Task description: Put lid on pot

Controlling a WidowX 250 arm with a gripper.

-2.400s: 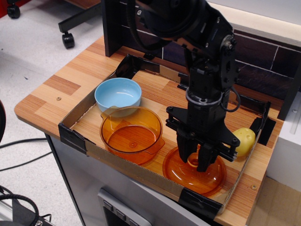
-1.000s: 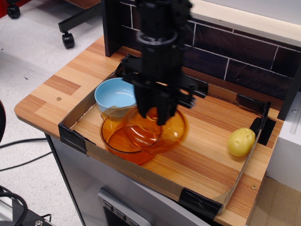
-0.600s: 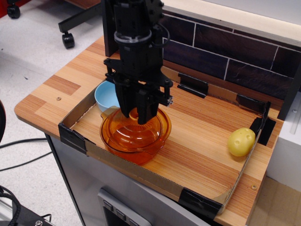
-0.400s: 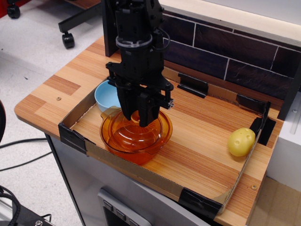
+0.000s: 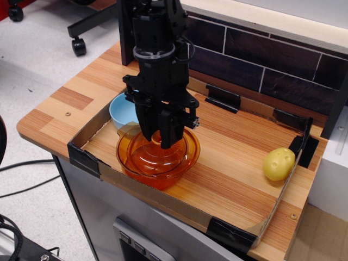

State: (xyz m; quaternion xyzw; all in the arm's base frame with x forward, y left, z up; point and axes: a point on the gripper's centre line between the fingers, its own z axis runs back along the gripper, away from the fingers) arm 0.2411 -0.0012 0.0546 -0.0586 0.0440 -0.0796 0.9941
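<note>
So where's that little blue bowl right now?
The blue bowl sits at the left end of the cardboard tray, just behind the orange pot and partly hidden by the robot's black arm.

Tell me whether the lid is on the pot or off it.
On, or nearly: the lid sits level over the pot, their rims roughly aligned. The gripper is at the knob; full seating cannot be told.

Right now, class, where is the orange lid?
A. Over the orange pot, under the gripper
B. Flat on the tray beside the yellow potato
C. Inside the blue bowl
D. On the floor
A: the lid sits over the pot, directly under the gripper.
</note>
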